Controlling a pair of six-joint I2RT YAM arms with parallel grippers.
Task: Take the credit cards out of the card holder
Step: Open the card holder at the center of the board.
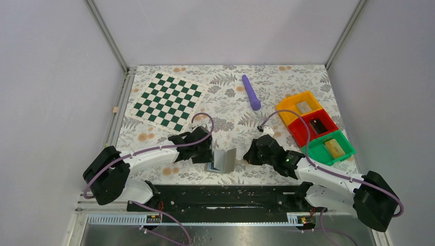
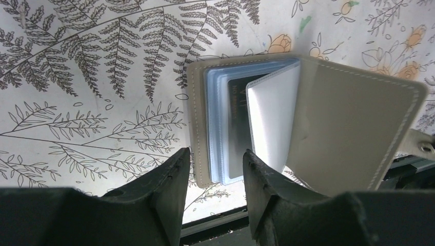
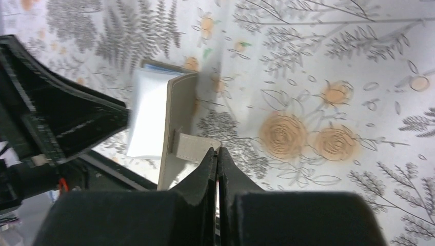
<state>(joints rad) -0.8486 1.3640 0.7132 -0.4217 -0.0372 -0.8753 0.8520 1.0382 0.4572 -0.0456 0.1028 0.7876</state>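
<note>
1. Left fingers (image 2: 166,189) stand apart, astride the near edge of the card holder (image 2: 354,123) on the desk (image 2: 77,77).
2. Dark card (image 2: 236,128) lies just ahead, long axis pointing away.
3. Right fingers (image 3: 228,179), together, touch its strap (image 3: 192,146).

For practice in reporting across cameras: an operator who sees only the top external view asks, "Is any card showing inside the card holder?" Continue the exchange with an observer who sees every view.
Observer: Yes. In the left wrist view the card holder is open, with a dark credit card in its light blue sleeves.
Operator: Is the left gripper closed on it?
Observer: No, it is open. Its fingers straddle the edge of the lower leaf.
Operator: And the right gripper?
Observer: Its fingers are shut, with the tips at the strap tab, seemingly pinching it.
</note>
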